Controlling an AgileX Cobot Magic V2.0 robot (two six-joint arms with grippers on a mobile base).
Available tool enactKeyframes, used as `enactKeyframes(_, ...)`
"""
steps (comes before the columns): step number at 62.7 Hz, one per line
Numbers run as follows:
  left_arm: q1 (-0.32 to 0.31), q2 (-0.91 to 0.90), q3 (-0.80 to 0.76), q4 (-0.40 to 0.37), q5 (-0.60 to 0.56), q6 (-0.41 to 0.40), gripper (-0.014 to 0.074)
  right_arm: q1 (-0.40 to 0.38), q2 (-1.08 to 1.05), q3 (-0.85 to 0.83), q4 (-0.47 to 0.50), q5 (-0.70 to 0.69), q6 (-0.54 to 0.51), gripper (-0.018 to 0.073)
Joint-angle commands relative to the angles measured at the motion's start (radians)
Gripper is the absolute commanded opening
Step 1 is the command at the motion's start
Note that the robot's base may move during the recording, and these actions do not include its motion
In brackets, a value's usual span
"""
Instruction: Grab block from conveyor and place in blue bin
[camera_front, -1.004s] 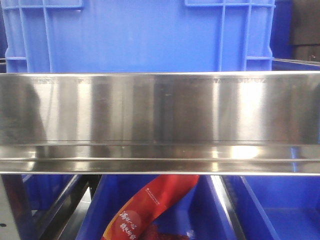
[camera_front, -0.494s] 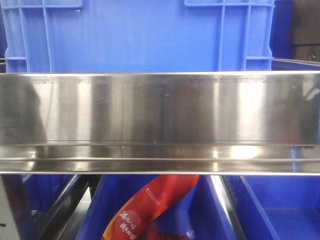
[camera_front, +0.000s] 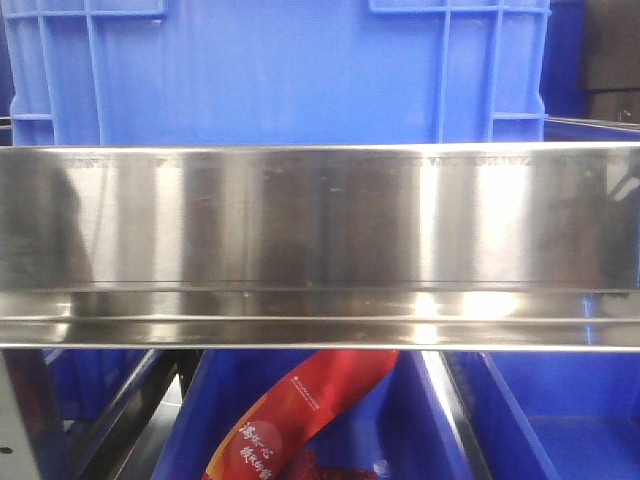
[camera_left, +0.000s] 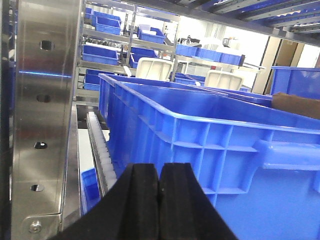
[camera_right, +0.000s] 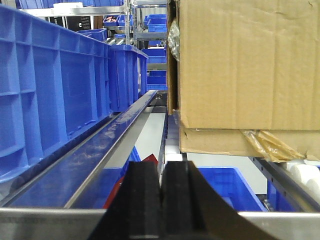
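Note:
No block and no conveyor show in any view. A large blue bin stands on a steel shelf rail straight ahead in the front view. The same kind of bin fills the left wrist view, just beyond my left gripper, whose black jaws are pressed together and empty. My right gripper is also shut and empty. It points along a shelf, between a row of blue bins on the left and a cardboard box on the right.
A red snack packet lies in a lower blue bin under the rail; it also shows in the right wrist view. A steel upright stands left of the left gripper. White rollers run beside the bin.

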Motion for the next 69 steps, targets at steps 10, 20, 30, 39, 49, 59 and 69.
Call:
enactKeyframes(10,0.002,-0.003,0.003,-0.007,-0.014,-0.004,-0.0111,-0.006,-0.003,0.0,-0.008,-0.01,-0.006,-0.0162)
enactKeyframes(20,0.002,-0.011,0.009,-0.007,-0.014,-0.004,-0.0111,-0.006,-0.003,0.0,-0.008,-0.01,-0.006,-0.0162)
enactKeyframes(30,0.019,-0.049,0.09,0.087,-0.073,-0.04,-0.0111,-0.006,-0.003,0.0,-0.008,-0.01,-0.006,-0.0162)
enactKeyframes(39,0.053,-0.107,0.19,0.464,-0.081,-0.393,-0.0111,-0.006,-0.003,0.0,-0.008,-0.01,-0.006,-0.0162)
enactKeyframes(49,0.097,-0.179,0.28,0.67,-0.081,-0.526,-0.0111,-0.006,-0.003,0.0,-0.008,-0.01,-0.006,-0.0162)
enactKeyframes(59,0.147,-0.253,0.35,0.674,-0.081,-0.526,-0.0111,-0.006,-0.003,0.0,-0.008,-0.01,-0.006,-0.0162)
enactKeyframes(69,0.177,-0.298,0.395,0.674,-0.087,-0.526,-0.0111,-0.006,-0.003,0.0,-0.008,-0.01,-0.006,-0.0162)
